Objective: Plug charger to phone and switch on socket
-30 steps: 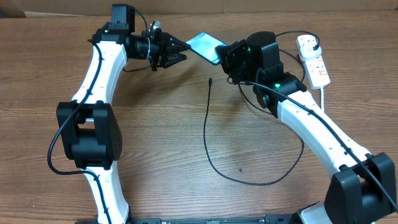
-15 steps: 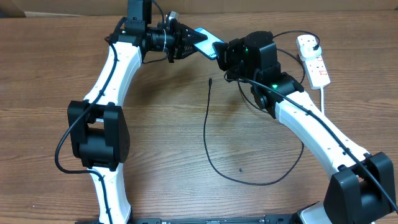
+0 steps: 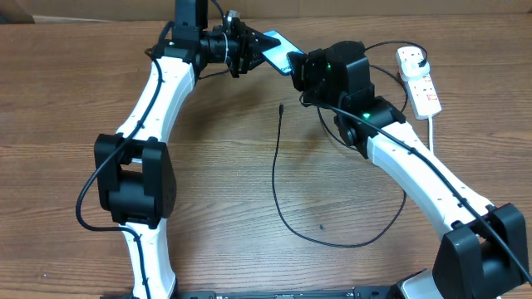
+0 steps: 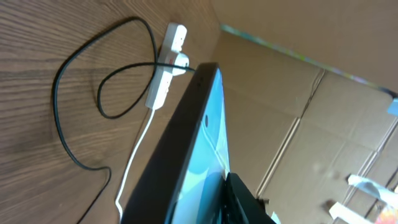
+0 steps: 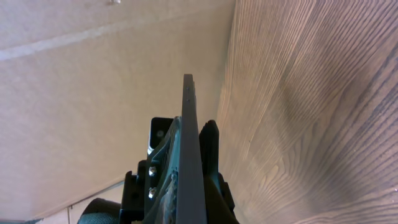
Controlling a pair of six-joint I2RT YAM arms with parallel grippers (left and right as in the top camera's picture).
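Black-framed and slim, the rectangular smartphone (image 3: 276, 48) with its light blue screen is hanging tilted above the far part of the table, between the two grippers. The right gripper (image 3: 296, 66) is clamping it at one end. In the right wrist view its black fingers (image 5: 210, 152) are pressing on both faces of the smartphone, which is showing edge-on. The left gripper (image 3: 252, 48) is meeting the opposite end with its fingers drawn narrow. In the left wrist view one black finger (image 4: 245, 199) is lying against the glass, but whether the pair is truly gripping cannot be told.

Just nearer than the phone and apart from it, the tiny connector tip (image 3: 281, 107) of the long thin black charger cable (image 3: 278, 183) is resting on the wood. The cable is looping wide toward the near edge and passing under the right arm. Its white plug (image 4: 181, 60) is sitting in the small white oblong power strip (image 3: 422, 87) at the far right, and that strip's thick white cord (image 3: 432, 129) is trailing beside the arm. All of this is lying on the brown wood-grain table (image 3: 216, 191), with a tan cardboard wall (image 4: 298, 81) standing behind.
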